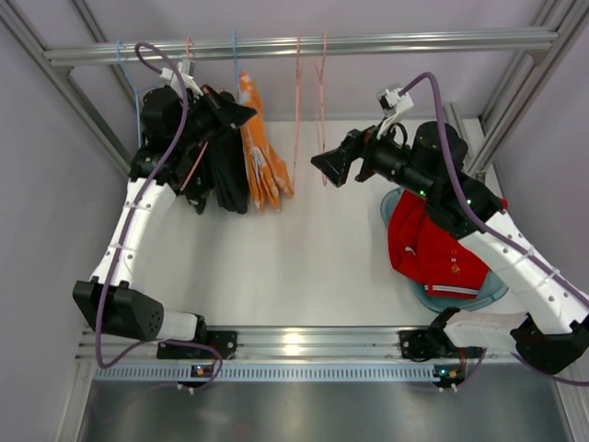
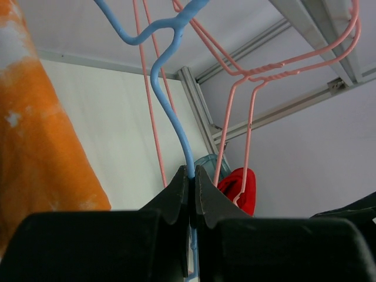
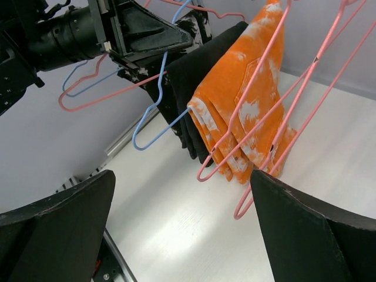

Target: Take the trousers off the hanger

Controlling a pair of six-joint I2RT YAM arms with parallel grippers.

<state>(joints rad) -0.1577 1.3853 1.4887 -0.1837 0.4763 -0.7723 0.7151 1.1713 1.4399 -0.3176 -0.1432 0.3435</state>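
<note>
Jaws pinched together, the left gripper (image 2: 191, 176) grips the wire of a blue hanger (image 2: 169, 111) up beside the rail (image 1: 368, 41). Just beside it, the orange trousers with white markings (image 1: 260, 152) hang below the rail, next to a black garment (image 1: 225, 180). The right gripper (image 3: 182, 176) hovers with its fingers spread wide and holding nothing, facing pink hangers (image 2: 258, 74). The red trousers (image 1: 428, 244) lie on a pale blue dish (image 1: 492, 293) on the table (image 1: 304, 267) under the right arm.
</note>
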